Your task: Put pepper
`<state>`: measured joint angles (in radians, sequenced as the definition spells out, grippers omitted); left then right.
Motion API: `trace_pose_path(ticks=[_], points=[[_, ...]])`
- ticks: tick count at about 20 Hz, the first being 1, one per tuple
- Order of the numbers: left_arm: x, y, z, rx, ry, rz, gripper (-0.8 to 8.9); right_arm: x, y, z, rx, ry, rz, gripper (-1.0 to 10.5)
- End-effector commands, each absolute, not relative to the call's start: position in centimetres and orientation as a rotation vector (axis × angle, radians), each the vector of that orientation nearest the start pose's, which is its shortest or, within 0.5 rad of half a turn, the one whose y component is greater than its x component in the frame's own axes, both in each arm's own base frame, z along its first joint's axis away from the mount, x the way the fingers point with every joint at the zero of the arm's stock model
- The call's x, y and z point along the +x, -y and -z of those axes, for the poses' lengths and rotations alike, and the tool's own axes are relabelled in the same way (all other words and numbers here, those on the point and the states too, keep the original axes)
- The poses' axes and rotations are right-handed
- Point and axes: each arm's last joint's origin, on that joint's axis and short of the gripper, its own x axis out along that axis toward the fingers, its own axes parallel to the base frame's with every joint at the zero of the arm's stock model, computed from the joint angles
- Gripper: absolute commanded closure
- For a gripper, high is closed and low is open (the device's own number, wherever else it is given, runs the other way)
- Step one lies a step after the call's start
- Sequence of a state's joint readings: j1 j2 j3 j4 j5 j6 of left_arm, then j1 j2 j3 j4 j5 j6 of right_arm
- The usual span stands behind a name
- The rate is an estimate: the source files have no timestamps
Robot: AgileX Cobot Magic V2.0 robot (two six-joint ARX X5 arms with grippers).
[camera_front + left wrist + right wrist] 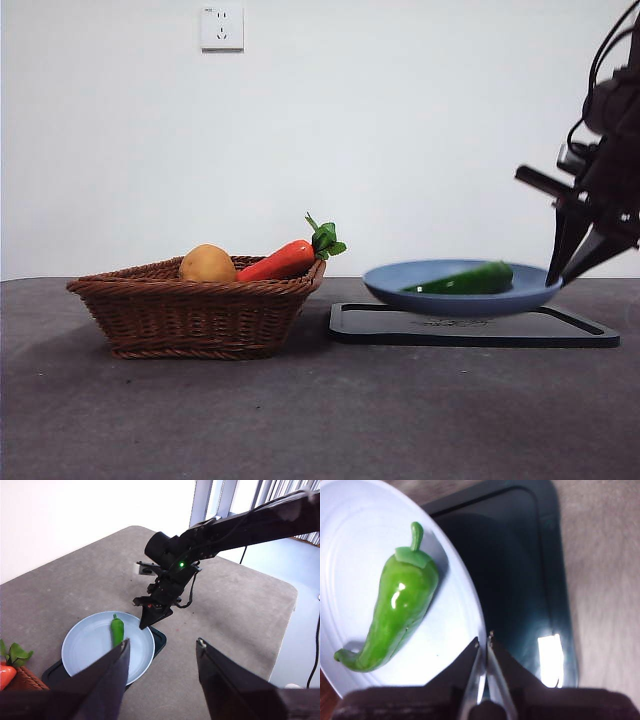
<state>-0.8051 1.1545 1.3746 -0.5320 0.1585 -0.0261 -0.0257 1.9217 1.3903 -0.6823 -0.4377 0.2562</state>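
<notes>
The glossy green pepper (470, 280) lies on its side in a blue plate (400, 288) that is held up just above a black tray (470, 328). The pepper (400, 610) is in the left part of the right wrist view, stem end near the plate's rim. My right gripper (483, 639) is at the plate's right rim (562, 278), jaws closed to a thin gap with the rim between them, beside the pepper and not touching it. My left gripper (162, 647) is open and empty, high above the table, looking down on the plate (90, 650), the pepper (117, 630) and the right arm.
A wicker basket (190, 310) stands left of the tray, holding a tan potato (207, 264) and an orange carrot (280, 262) with a leafy top hanging over its rim. Grey table all around. A wall socket (221, 27) is on the back wall.
</notes>
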Motion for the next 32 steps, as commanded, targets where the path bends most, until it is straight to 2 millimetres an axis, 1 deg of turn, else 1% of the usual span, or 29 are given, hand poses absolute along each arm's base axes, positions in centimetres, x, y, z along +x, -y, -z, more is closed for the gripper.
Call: trace_pose_path(ticks=[1,9,10,12,14,15,16,18,20,21,23,25,27,28,30,31,32], points=[[15.7,17.1,-43.3,0.085,-0.299,0.957,5.79,39.3,-0.3,-18.4,0.514,-1.236,-0.211,9.4],[15.7,17.1,-43.4,0.071,-0.295,0.957,5.79,39.6,-0.2,-17.0,0.516,-1.273,-0.200,9.4],[15.7,17.1,-43.4,0.072,-0.295,0.957,5.79,39.6,-0.3,-16.8,0.518,-1.277,-0.199,9.1],[15.7,17.1,-43.4,0.072,-0.296,0.957,5.79,39.6,-0.3,-16.8,0.518,-1.277,-0.200,8.3],[15.7,17.1,-43.4,0.072,-0.297,0.957,5.79,39.5,-0.2,-17.6,0.512,-1.258,-0.203,7.9],[15.7,17.1,-43.3,0.073,-0.299,0.956,5.79,39.3,-0.2,-18.3,0.503,-1.237,-0.206,7.9],[15.7,17.1,-43.3,0.074,-0.301,0.956,5.79,39.1,-0.1,-19.4,0.488,-1.205,-0.199,7.9],[15.7,17.1,-43.3,0.076,-0.306,0.956,5.79,38.2,0.2,-22.5,0.454,-1.122,-0.178,7.9],[15.6,17.1,-43.2,0.079,-0.314,0.955,5.79,36.4,0.2,-26.4,0.444,-1.037,-0.198,7.9],[15.6,17.1,-43.1,0.084,-0.320,0.955,5.79,35.0,0.2,-28.3,0.421,-1.004,-0.217,7.9],[15.6,17.0,-42.9,0.092,-0.341,0.954,5.80,31.5,-0.3,-32.0,0.351,-0.974,-0.293,7.9],[15.5,17.0,-42.8,0.097,-0.357,0.953,5.80,27.4,-1.7,-34.7,0.275,-0.986,-0.393,7.9],[15.5,16.9,-42.7,0.102,-0.371,0.952,5.82,23.3,-2.9,-36.5,0.190,-1.017,-0.472,7.9],[15.5,16.9,-42.6,0.104,-0.379,0.952,5.82,21.6,-3.3,-37.1,0.160,-1.028,-0.505,7.9],[15.5,16.9,-42.5,0.108,-0.391,0.951,5.83,18.9,-4.1,-38.0,0.117,-1.034,-0.563,7.9],[15.4,16.9,-42.4,0.110,-0.398,0.951,5.84,17.9,-4.4,-38.4,0.104,-1.036,-0.585,8.0],[15.4,16.8,-42.3,0.114,-0.409,0.950,6.07,17.0,-4.6,-38.6,0.092,-1.039,-0.606,8.3]])
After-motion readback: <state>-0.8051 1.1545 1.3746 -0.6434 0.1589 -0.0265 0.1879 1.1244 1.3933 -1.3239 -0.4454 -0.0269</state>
